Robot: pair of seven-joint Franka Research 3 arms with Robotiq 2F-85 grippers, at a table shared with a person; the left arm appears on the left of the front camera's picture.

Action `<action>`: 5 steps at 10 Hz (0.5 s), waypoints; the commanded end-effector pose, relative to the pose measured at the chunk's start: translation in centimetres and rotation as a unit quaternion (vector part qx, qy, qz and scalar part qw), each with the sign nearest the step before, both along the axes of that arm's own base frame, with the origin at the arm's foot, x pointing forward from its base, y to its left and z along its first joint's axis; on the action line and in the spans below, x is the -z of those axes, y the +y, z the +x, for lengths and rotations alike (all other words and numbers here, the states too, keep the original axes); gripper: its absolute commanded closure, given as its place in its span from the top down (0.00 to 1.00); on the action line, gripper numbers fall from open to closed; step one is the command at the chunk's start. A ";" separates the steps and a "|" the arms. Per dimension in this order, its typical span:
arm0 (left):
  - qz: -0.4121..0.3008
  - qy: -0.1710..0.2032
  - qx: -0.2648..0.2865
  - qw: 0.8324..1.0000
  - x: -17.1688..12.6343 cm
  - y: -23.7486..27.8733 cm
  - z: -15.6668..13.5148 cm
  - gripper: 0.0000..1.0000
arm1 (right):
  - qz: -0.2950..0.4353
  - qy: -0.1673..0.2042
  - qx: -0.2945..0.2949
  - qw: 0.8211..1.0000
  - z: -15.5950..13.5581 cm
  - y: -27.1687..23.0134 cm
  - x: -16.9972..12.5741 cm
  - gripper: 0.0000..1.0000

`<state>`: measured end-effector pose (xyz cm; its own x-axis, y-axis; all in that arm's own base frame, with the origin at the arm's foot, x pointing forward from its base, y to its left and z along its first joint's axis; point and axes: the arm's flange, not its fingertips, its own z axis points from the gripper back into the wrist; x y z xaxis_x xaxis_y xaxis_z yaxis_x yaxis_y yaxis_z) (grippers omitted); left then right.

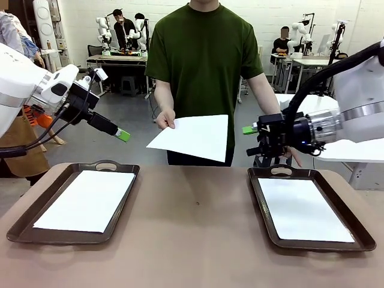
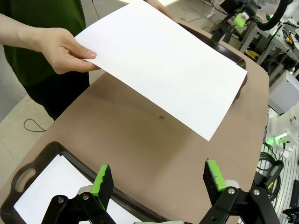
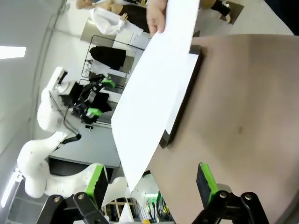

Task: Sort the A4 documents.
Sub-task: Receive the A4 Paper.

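Observation:
A person across the table holds one white A4 document [image 1: 192,137] out over the table's far edge, a hand [image 1: 166,120] gripping its left side. The same sheet [image 2: 163,63] hangs ahead of my left gripper [image 2: 159,179], whose fingers stand wide apart with nothing between them. My left gripper [image 1: 123,135] hovers left of the sheet and my right gripper [image 1: 250,129] right of it, both apart from it. In the right wrist view the sheet [image 3: 154,88] is ahead of the open right gripper [image 3: 150,182]. One more sheet lies in the left tray [image 1: 87,201], another in the right tray [image 1: 303,209].
Two dark brown trays sit on the tan table [image 1: 192,228], one at the left [image 1: 24,225] and one at the right [image 1: 261,210]. Bare tabletop lies between them. The person's other hand hangs behind my right gripper. Other tables and people are far behind.

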<state>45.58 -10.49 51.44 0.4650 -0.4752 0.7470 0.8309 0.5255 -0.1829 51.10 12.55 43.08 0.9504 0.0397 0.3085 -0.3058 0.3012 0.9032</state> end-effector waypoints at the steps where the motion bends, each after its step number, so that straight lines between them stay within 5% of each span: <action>1: 0.000 -0.001 0.001 1.000 0.0 0.1 -0.1 1.00 | 0.007 0.046 0.033 0.998 2.1 2.0 1.0 1.00; 5: 0.000 -0.001 0.001 1.000 0.0 0.1 -0.1 1.00 | 0.072 0.068 0.072 0.992 4.7 4.8 2.0 1.00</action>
<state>45.59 -10.49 51.43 0.4651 -0.4752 0.7469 0.8308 0.5256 -0.1830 54.91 16.43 40.65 0.9803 -0.0876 0.1772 -0.1521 0.2383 0.9592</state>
